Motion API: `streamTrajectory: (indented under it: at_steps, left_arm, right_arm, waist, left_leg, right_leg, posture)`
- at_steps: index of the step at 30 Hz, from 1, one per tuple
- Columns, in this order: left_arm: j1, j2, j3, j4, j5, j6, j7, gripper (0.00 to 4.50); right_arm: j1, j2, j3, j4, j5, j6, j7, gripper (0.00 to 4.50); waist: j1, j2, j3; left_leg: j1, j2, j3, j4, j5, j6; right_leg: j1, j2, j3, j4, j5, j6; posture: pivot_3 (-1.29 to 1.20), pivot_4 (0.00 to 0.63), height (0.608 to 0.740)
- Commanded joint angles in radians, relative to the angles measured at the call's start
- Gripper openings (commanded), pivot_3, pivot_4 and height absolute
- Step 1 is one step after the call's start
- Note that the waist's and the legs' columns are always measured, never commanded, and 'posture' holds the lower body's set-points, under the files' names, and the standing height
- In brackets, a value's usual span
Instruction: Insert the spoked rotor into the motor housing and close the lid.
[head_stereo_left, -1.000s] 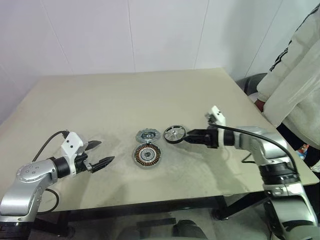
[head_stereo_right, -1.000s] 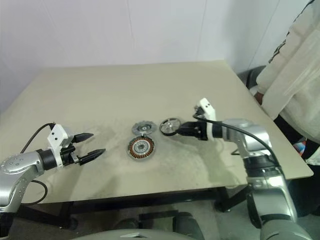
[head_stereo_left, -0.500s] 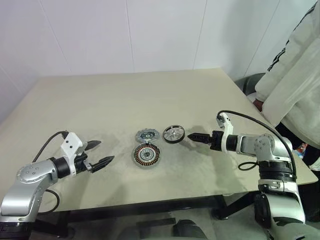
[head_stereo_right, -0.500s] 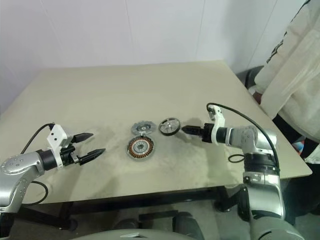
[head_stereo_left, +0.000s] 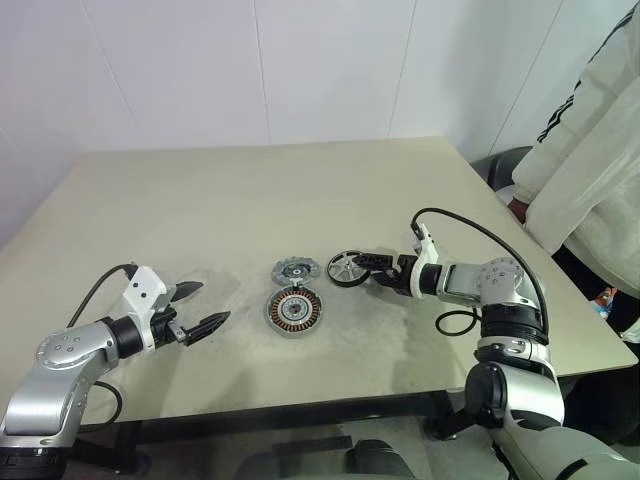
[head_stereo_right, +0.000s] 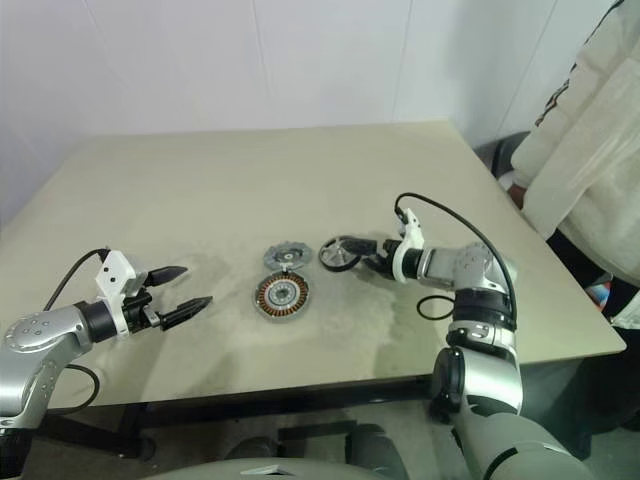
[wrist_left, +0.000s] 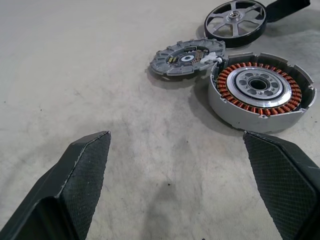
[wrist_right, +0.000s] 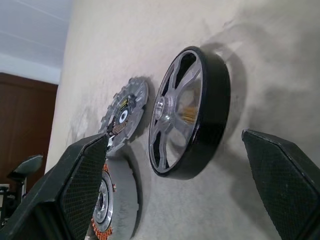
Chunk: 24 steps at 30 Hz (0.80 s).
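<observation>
The spoked rotor (head_stereo_left: 347, 268), black-rimmed with silver spokes, lies flat on the table. My right gripper (head_stereo_left: 373, 271) stands open at its right side, one finger on each side of the rotor's edge (wrist_right: 195, 115), apart from it. The grey notched lid (head_stereo_left: 294, 269) lies just left of the rotor. In front of the lid sits the motor housing (head_stereo_left: 294, 310), its copper windings facing up. My left gripper (head_stereo_left: 213, 302) hovers open and empty well to the left of the housing (wrist_left: 260, 90).
A person in a white jacket (head_stereo_left: 590, 170) stands at the table's right edge, next to a dark chair (head_stereo_left: 500, 165). A black cable (head_stereo_left: 470, 225) loops over my right arm. The tan table (head_stereo_left: 250, 200) is bare behind the parts.
My right gripper opened off the rotor, drew back to the right, rolled its wrist, and came forward again to straddle the rotor's edge. The rotor stayed put. The left arm has not moved.
</observation>
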<state>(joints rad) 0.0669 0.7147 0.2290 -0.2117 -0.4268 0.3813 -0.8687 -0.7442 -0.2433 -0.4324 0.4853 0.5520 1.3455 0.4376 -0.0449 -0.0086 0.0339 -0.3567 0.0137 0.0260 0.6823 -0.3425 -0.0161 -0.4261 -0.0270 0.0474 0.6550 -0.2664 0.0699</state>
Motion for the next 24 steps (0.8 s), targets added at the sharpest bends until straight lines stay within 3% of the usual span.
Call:
streamTrajectory:
  at_steps: [1,6,7,10,19,20,24]
  left_arm:
    - [-0.004,0.002,0.024,-0.033,-0.016,-0.005,0.005,4.50]
    - [-0.003,0.002,0.025,-0.036,-0.017,-0.004,0.006,4.50]
    - [-0.004,0.002,0.024,-0.036,-0.017,-0.004,0.006,4.50]
    - [-0.008,0.001,0.022,-0.036,-0.016,-0.003,0.008,4.50]
    - [-0.011,0.001,0.020,-0.039,-0.017,0.001,0.011,4.50]
    - [-0.012,0.001,0.020,-0.039,-0.016,0.001,0.011,4.50]
    - [-0.012,0.002,0.021,-0.036,-0.016,-0.001,0.009,4.50]
  right_arm:
    - [-0.025,0.012,-0.012,-0.009,0.022,-0.005,-0.022,4.47]
    - [-0.024,0.026,-0.020,-0.017,0.034,0.004,-0.046,4.47]
    - [-0.024,0.027,-0.020,-0.018,0.037,0.007,-0.048,4.30]
    - [-0.024,0.030,-0.021,-0.019,0.043,0.017,-0.058,3.59]
    - [-0.030,0.051,-0.030,-0.014,0.043,0.011,-0.106,0.55]
    - [-0.032,0.052,-0.031,-0.016,0.044,0.012,-0.110,0.37]
    - [-0.035,0.046,-0.040,-0.040,0.059,0.024,-0.108,0.37]
  waist:
    - [0.000,0.000,0.000]
    - [-0.002,0.000,0.000]
    - [-0.002,0.000,0.000]
    - [-0.002,0.000,0.000]
    - [-0.003,0.000,0.000]
    - [-0.003,0.000,0.000]
    - [-0.003,0.000,0.000]
  left_leg:
    - [0.000,0.000,0.000,0.000,0.000,0.000]
    - [0.000,0.000,0.000,0.000,0.000,0.000]
    - [0.000,0.000,0.000,0.000,0.000,0.000]
    - [0.000,0.000,0.000,0.000,0.000,0.000]
    - [0.000,0.000,0.000,0.000,0.000,0.000]
    - [0.000,0.000,0.000,0.000,0.000,0.000]
    - [0.000,0.000,0.000,0.000,0.000,0.000]
  right_leg:
    - [0.000,0.000,0.000,0.000,0.000,0.000]
    - [0.000,0.000,0.000,0.000,0.000,0.000]
    - [0.000,0.000,0.000,0.000,0.000,0.000]
    - [0.000,0.000,0.000,0.000,0.000,0.000]
    - [0.000,0.000,0.000,0.000,0.000,0.000]
    - [0.000,0.001,0.000,0.000,0.000,0.000]
    - [0.000,0.001,0.000,0.001,0.000,0.000]
  posture:
    - [0.00,0.000,0.740]
    - [0.00,0.000,0.740]
    - [0.00,0.000,0.740]
    - [0.00,0.000,0.740]
    - [0.00,0.000,0.740]
    - [0.00,0.000,0.740]
    - [0.00,0.000,0.740]
